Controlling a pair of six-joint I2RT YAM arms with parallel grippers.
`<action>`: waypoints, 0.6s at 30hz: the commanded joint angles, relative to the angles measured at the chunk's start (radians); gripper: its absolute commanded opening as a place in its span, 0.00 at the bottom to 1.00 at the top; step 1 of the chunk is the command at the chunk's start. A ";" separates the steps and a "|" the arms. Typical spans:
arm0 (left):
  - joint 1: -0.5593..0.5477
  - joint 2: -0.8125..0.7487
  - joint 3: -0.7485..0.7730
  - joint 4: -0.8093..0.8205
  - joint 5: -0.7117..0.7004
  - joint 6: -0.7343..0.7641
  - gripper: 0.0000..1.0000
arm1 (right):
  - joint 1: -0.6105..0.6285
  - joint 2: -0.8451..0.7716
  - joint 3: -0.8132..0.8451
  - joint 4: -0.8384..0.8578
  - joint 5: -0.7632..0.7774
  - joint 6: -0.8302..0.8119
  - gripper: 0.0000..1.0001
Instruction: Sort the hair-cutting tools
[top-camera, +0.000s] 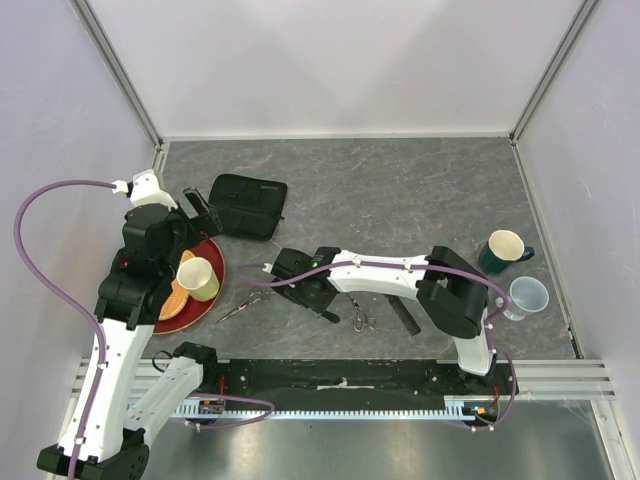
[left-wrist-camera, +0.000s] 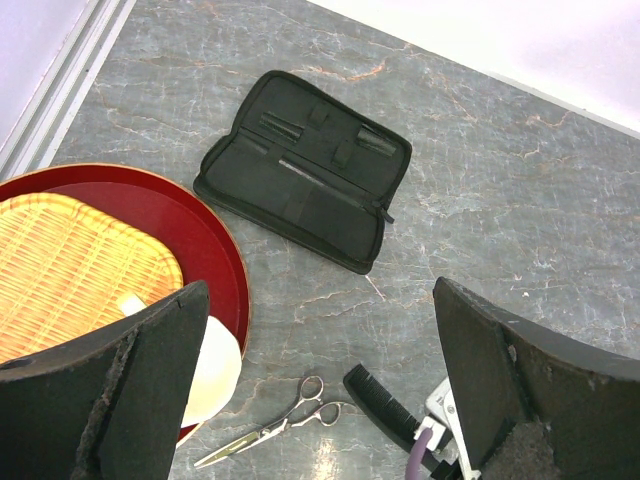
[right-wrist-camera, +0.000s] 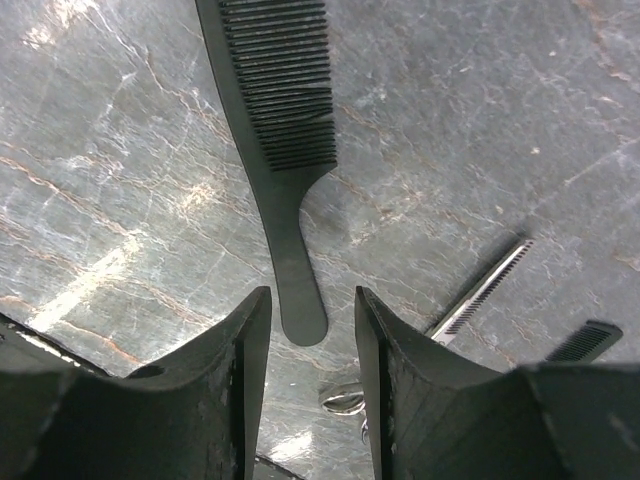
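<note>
Right end effector (right-wrist-camera: 312, 300) half open, empty, tapered-handle comb (right-wrist-camera: 278, 150) lying at 12 o'clock, left end effector (left-wrist-camera: 320, 290) wide open, empty

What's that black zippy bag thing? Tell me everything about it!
The black case lies unzipped and spread flat on the grey marbled table, inside facing up. It looks like soft fabric, with a zip round its edge. Inside are small pockets and loops. It sits beyond the red tray, with one corner touching its rim. Nothing but the table and the tray touches it.
</note>
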 joint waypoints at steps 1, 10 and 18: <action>0.002 -0.002 -0.004 0.024 -0.020 -0.021 1.00 | -0.009 0.047 0.040 0.007 -0.047 -0.049 0.47; 0.002 -0.004 -0.003 0.024 -0.020 -0.020 1.00 | -0.024 0.113 0.058 0.014 -0.078 -0.089 0.45; 0.002 0.003 -0.001 0.024 -0.014 -0.020 1.00 | -0.033 0.147 0.039 -0.013 -0.102 -0.099 0.37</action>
